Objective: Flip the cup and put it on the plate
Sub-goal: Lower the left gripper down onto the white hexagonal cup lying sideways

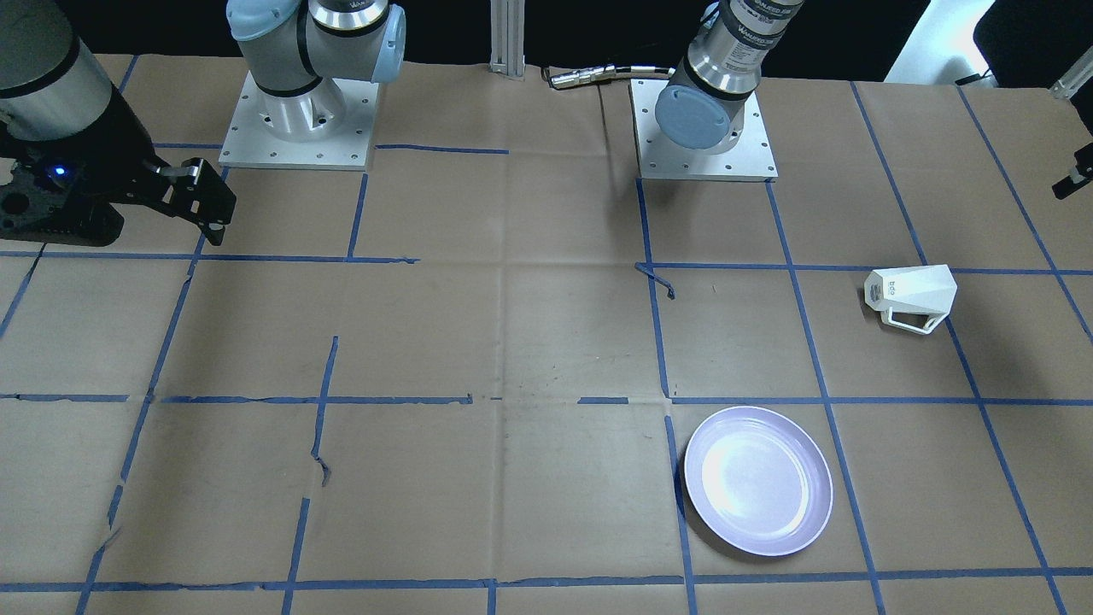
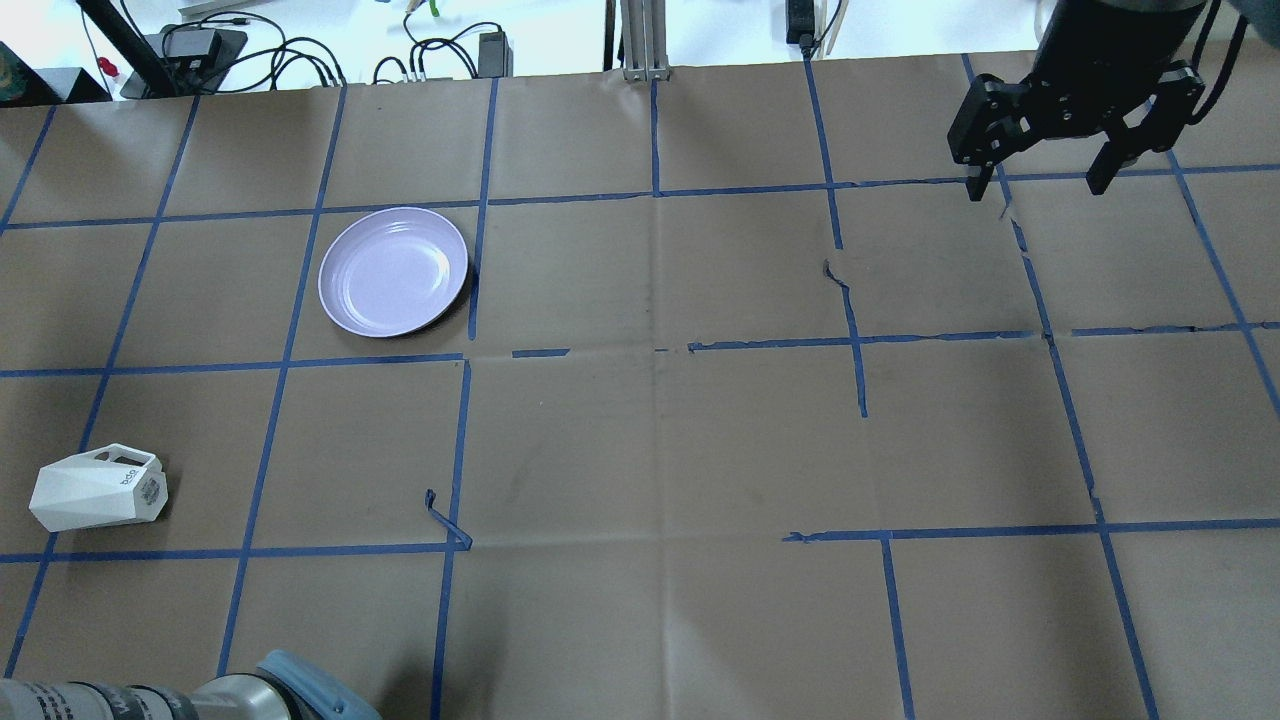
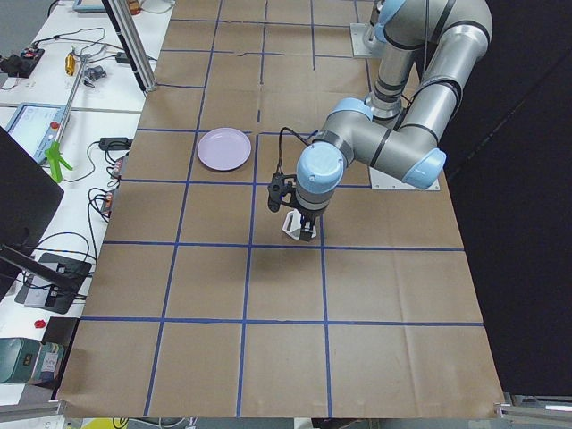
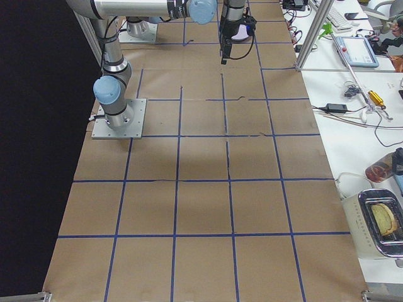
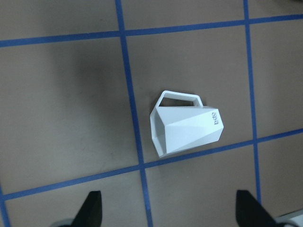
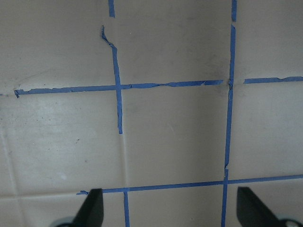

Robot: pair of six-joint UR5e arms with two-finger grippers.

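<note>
The cup [image 5: 187, 127] lies on its side on the brown paper, just right of centre in my left wrist view. Its open rim faces the left of that frame, its printed base the right, and its handle points toward the top edge. Lying that way it cannot simply be carried over; I judge it has to be gripped across the faceted body and turned upright first. My left claw [image 5: 170, 210] hangs above it for that reason, with the jaws spread wide and nothing between them. Only the two dark fingertips [image 5: 92, 208] show, at the bottom of the frame and well clear of the cup. The wide spread should let me come down around the body, clear of the handle. In the overhead view the cup [image 2: 98, 490] sits at the lower left, and the plate [image 2: 393, 271] lies bare and flat, well apart from it toward the upper left of centre. It is on the same side of the table, so I take this to be a left-arm job. My right claw [image 2: 1038, 185] hangs at the upper right of that view, far from both things. It is open just as wide and holds nothing, and its own camera shows only paper and blue tape [image 6: 116, 87] below. No step is done yet: the cup is unflipped and the plate empty.
</note>
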